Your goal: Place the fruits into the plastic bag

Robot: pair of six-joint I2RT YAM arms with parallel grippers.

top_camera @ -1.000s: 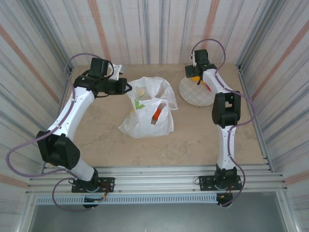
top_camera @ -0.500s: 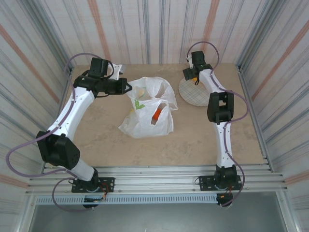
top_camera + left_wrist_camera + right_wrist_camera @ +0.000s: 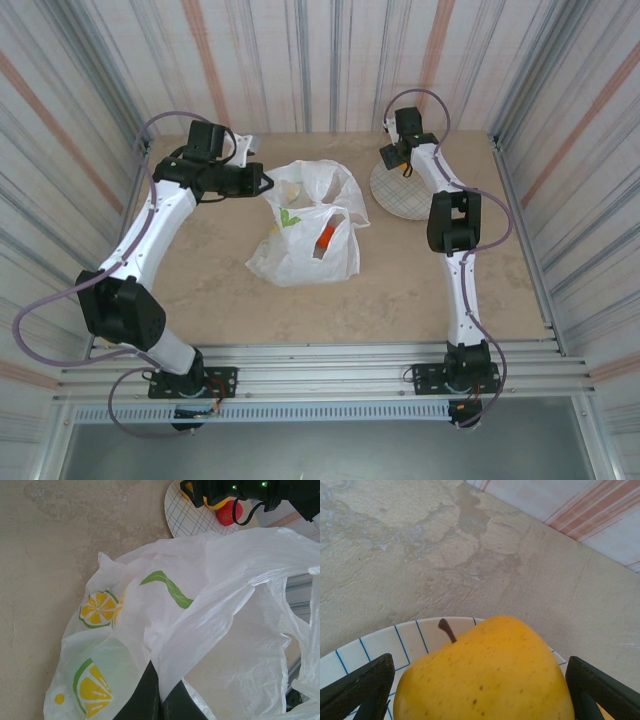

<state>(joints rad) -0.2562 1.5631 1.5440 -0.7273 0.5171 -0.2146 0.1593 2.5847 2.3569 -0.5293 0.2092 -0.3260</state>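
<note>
1. The yellow fruit (image 3: pixel 485 675), stem up, runs off the bottom edge of the right wrist picture and hides most of the checked plate (image 3: pixel 370 645). Pear or apple, I cannot tell.
2. The right gripper (image 3: pixel 480 677) has both fingers (image 3: pixel 357 685) cropped at the bottom corners.
3. In the left wrist view, the bottom edge cuts off the left gripper (image 3: pixel 159 695) just behind its tips.
4. From above, an orange-red thing (image 3: pixel 324 237) inside the plastic bag (image 3: pixel 300 262) is too small to name.

- round white plate with thin blue checks (image 3: pixel 395 200), upper right in the overhead shot, lying flat on the table
- beige marbled stone-look tabletop (image 3: pixel 200 270), takes up the middle
- pale wall panels with grey and reddish stripes (image 3: pixel 320 60), top and both sides
- silver slotted metal rails (image 3: pixel 330 362) across the bottom
</note>
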